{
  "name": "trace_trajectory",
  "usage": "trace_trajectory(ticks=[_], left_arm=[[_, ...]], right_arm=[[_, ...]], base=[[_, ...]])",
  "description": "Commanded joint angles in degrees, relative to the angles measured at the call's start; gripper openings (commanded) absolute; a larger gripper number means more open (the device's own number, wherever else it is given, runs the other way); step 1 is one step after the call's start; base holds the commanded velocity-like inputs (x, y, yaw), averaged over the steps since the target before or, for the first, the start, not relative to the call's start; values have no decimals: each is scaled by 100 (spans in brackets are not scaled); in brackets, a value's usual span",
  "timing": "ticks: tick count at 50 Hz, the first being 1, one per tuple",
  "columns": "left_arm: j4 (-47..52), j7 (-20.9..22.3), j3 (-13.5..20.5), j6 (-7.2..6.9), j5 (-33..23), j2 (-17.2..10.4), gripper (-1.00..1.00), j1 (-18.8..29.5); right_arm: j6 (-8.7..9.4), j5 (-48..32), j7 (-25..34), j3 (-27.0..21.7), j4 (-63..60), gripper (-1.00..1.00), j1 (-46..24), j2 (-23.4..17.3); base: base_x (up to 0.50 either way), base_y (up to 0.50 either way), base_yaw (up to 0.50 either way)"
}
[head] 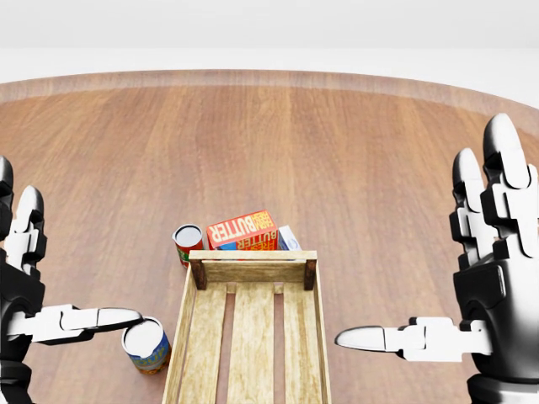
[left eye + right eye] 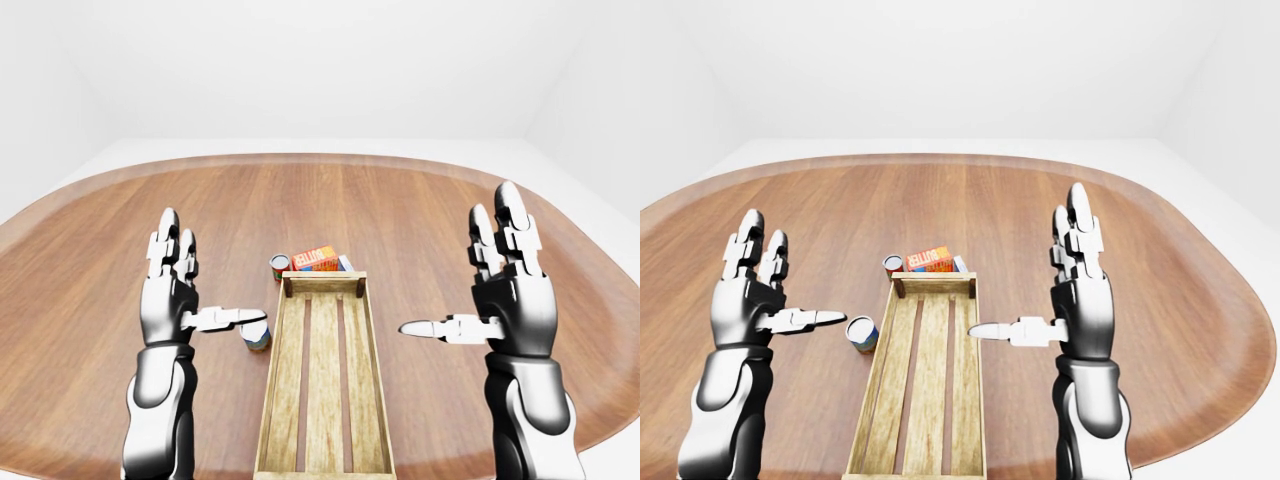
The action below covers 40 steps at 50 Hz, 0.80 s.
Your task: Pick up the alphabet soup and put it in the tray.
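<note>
A can with a blue and orange label (image 1: 146, 345), likely the alphabet soup, stands on the table just left of the wooden tray (image 1: 253, 255). A second can with a red and green label (image 1: 187, 242) stands by the tray's top left corner. My left hand (image 2: 203, 288) is open, fingers up, and its thumb tip hovers at the top of the blue and orange can. My right hand (image 2: 458, 275) is open and empty to the right of the tray, with its thumb pointing over the tray's right rim. The tray holds nothing.
An orange butter box (image 1: 242, 230) and a small white and blue carton (image 1: 289, 238) lie against the tray's top end. The round wooden table (image 2: 330, 200) stretches wide on all sides, with white floor and walls beyond it.
</note>
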<state>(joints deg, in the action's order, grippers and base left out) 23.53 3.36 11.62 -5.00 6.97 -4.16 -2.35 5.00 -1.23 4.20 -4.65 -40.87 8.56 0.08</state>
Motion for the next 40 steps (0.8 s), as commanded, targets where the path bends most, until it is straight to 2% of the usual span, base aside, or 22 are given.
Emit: trace_trajectory(ticks=[1, 3, 8, 11, 12, 14, 16, 18, 20, 21, 22, 25, 26, 28, 30, 31, 32, 33, 34, 36, 40], left_arm=[[-235, 639, 169, 0, -1262, -426, 100, 60], [-184, 844, 239, 0, -1556, -451, 100, 135], [-66, 1566, 475, 0, -2272, -724, 100, 303], [-347, 1750, 540, 0, -2718, -840, 100, 374], [-583, 1682, 513, 0, -2991, -927, 100, 373], [-633, 1891, 555, 0, -3054, -884, 100, 464], [-850, 1751, 537, 0, -3315, -938, 100, 549], [-921, 1867, 489, 0, -3481, -971, 100, 581], [-1428, 1498, 301, 0, -4266, -1167, 100, 603], [-1552, 1474, 290, 0, -4450, -1172, 100, 655], [-1781, 1551, 189, 77, -4699, -1225, 100, 727], [-1935, 1796, 196, 36, -4754, -1197, 100, 911], [-2026, 1868, 151, 109, -4846, -1264, 100, 987], [-2198, 1917, 123, 141, -4926, -1292, 100, 1098], [-2461, 1828, 64, 392, -5062, -1369, 100, 1200], [-2517, 1949, 50, 225, -5134, -1341, 100, 1232], [-2566, 1933, 34, 201, -5217, -1346, 100, 1251], [-2680, 1846, -14, 361, -5276, -1365, 100, 1245], [-2712, 1929, -35, 336, -5290, -1337, 100, 1231], [-2858, 1848, -66, 444, -5345, -1328, 100, 1244], [-3203, 1709, -114, 515, -5383, -1351, 100, 1383]], right_arm=[[0, 251, -30, -51, -185, 98, 47, 30], [0, 222, -53, -39, -216, 98, 45, 14], [0, 361, -58, -28, -335, 98, 51, 36], [0, 347, -71, 6, -339, 98, 53, 25], [0, 351, -69, 14, -330, 98, 60, 24], [0, 369, -70, 11, -348, 98, 61, 22], [0, 374, -74, 20, -374, 98, 60, 19], [0, 366, -76, 37, -378, 98, 57, 16], [0, 386, -73, 27, -392, 98, 56, 17], [0, 386, -72, 28, -391, 98, 57, 14], [0, 390, -65, 29, -376, 98, 59, 14], [0, 365, -61, 51, -348, 98, 75, 10], [0, 360, -65, 53, -381, 98, 74, 9], [0, 355, -67, 54, -408, 98, 72, 9], [0, 352, -65, 60, -397, 98, 70, 12], [0, 347, -66, 69, -380, 98, 69, 13], [0, 344, -69, 73, -368, 98, 65, 14], [0, 351, -77, 78, -332, 98, 50, 19], [0, 363, -77, 69, -325, 98, 51, 18], [0, 348, -92, 62, -312, 98, 32, 9], [0, 187, -123, 118, -264, 98, -21, -31]], base=[[0, 0, 0], [0, 0, 0], [0, 0, 0], [0, 0, 0], [0, 0, 0], [0, 0, 0], [0, 0, 0], [0, 0, 0], [0, 0, 0], [0, 0, 0], [0, 0, 0], [0, 0, 0], [0, 0, 0], [0, 0, 0], [0, 0, 0], [0, 0, 0], [0, 0, 0], [0, 0, 0], [0, 0, 0], [0, 0, 0], [0, 0, 0]])
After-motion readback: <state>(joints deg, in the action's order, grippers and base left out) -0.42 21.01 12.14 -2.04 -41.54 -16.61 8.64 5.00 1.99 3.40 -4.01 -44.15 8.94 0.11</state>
